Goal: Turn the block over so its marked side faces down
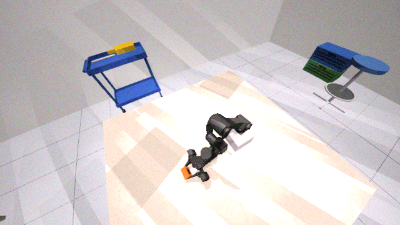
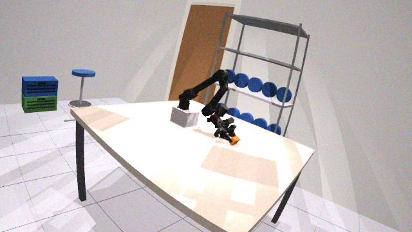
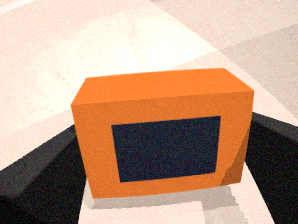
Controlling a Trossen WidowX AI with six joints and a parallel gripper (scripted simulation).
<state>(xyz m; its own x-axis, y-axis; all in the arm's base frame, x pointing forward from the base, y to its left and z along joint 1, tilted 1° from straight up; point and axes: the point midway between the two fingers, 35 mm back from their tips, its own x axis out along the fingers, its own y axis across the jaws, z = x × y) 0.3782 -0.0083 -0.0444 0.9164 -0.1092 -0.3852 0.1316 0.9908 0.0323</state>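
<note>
My gripper is clamped on the one orange block, jaws standing fairly wide across its width. In the wrist view the block sits between my two dark fingers, and its dark blue marked side faces straight back at the camera. From the exterior view the block is low over the table, toward its far right part; I cannot tell whether it touches the surface. I see one arm, folded back to one grey base block. Around the room I count one blue cart, one blue stool, two stacked crates, one shelf rack and one door.
</note>
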